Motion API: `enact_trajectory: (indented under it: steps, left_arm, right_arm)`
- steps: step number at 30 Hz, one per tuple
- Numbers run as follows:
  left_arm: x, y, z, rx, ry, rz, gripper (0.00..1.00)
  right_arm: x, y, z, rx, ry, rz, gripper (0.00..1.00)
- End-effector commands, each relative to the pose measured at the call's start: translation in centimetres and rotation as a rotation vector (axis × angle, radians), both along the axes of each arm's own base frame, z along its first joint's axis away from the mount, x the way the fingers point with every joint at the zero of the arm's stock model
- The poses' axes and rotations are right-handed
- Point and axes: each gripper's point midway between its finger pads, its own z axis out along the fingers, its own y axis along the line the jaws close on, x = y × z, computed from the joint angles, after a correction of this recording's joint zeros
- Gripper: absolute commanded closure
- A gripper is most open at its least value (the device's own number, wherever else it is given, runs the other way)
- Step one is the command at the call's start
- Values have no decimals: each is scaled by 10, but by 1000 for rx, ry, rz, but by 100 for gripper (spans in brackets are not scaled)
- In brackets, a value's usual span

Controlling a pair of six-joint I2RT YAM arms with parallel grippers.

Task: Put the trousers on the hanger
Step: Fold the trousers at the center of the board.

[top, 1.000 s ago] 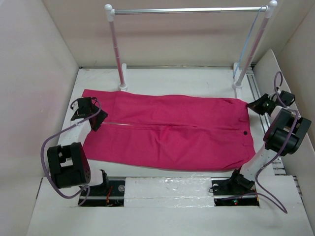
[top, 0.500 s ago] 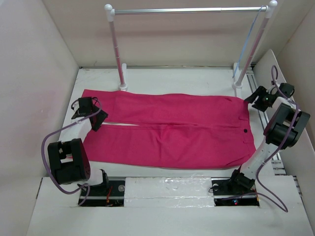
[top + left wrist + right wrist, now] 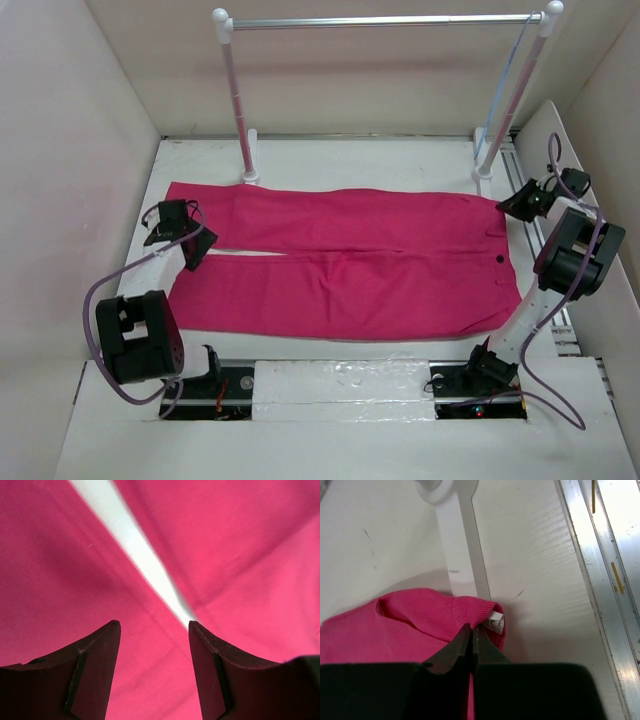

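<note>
The magenta-pink trousers lie flat across the table, waist at the right and leg ends at the left. My left gripper is open over the leg ends. In the left wrist view it hovers over the cloth beside the white gap between the legs. My right gripper is shut on the far corner of the waistband. The right wrist view shows it pinching the pink fold next to a small white label. The thin pale-blue cord hangs along the right rack post.
A white-posted rack with a silver rail stands at the back. Its right foot lies just behind the pinched corner. A metal track runs along the right side. Walls enclose the table on three sides.
My right gripper has moved back towards the rack foot with the waistband corner, drawing the trousers flatter and a little away from the near edge. The left arm has hardly moved.
</note>
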Motion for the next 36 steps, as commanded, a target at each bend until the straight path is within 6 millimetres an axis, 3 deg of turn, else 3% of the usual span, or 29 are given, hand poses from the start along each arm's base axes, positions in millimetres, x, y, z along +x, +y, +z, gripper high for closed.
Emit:
enact_trajectory:
  steps: [1, 2, 3, 5, 6, 7, 10, 11, 12, 14, 15, 17, 18, 19, 20, 21, 22, 23, 25, 26, 31, 35, 36]
  left_arm:
    - [-18, -4, -6, -16, 2, 13, 47]
    - [-19, -4, -15, -19, 20, 15, 47]
    - [-19, 0, -19, -7, 34, 28, 47]
    - [-15, 5, -35, 4, 80, 51, 48]
    - [-11, 11, -46, 16, 120, 83, 48]
    - [-11, 11, -46, 16, 120, 84, 48]
    - [-1, 15, -49, 13, 175, 114, 49]
    - [8, 17, -34, 19, 143, 120, 49]
    - [10, 18, -26, 37, 120, 118, 50]
    - [11, 22, 3, 68, 32, 130, 49]
    - [8, 24, 11, 81, 16, 137, 49]
    - [-4, 31, 26, 123, 3, 164, 48]
    - [-10, 34, 28, 126, 7, 174, 48]
    - [-18, 42, 26, 121, 18, 204, 48]
    - [-32, 39, 20, 98, 46, 208, 48]
    - [-40, 39, 16, 88, 64, 218, 48]
    - [-46, 37, 12, 79, 83, 225, 48]
    - [-58, 31, 4, 48, 113, 238, 48]
    - [-63, 23, -5, 3, 124, 239, 48]
    - [-64, 12, -18, -64, 130, 249, 49]
    - [-57, 10, -44, -99, 182, 269, 51]
    - [-32, 27, -57, -40, 259, 282, 51]
    - [-26, 30, -57, -32, 261, 280, 51]
  right_arm:
    - [34, -30, 62, -109, -179, -59, 97]
    - [33, -30, 62, -105, -166, -60, 69]
    - [32, -31, 63, -118, -160, -53, 55]
    - [24, -28, 70, -130, -143, -49, 33]
    - [18, -19, 80, -143, -150, -39, 30]
    - [18, -19, 80, -143, -150, -39, 30]
    - [-3, 7, 108, -191, -185, -36, 30]
    - [-18, 21, 96, -188, -155, -25, 31]
    - [-24, 47, 122, -216, -214, 8, 31]
    - [-37, 84, 128, -234, -243, 62, 34]
    - [-51, 123, 129, -249, -255, 132, 34]
    - [-69, 163, 127, -265, -262, 220, 37]
    - [-82, 184, 116, -268, -255, 282, 41]
    - [-97, 224, 126, -271, -305, 393, 45]
    - [-110, 242, 123, -270, -299, 456, 52]
    - [-122, 261, 121, -272, -315, 530, 59]
    - [-146, 295, 115, -256, -334, 653, 70]
    - [-161, 312, 109, -245, -327, 725, 79]
    - [-188, 335, 90, -253, -295, 843, 84]
    - [-215, 364, 77, -260, -281, 971, 85]
    - [-233, 380, 61, -265, -256, 1036, 84]
    - [-234, 378, 73, -298, -284, 1050, 84]
    - [-231, 378, 84, -315, -316, 1052, 84]
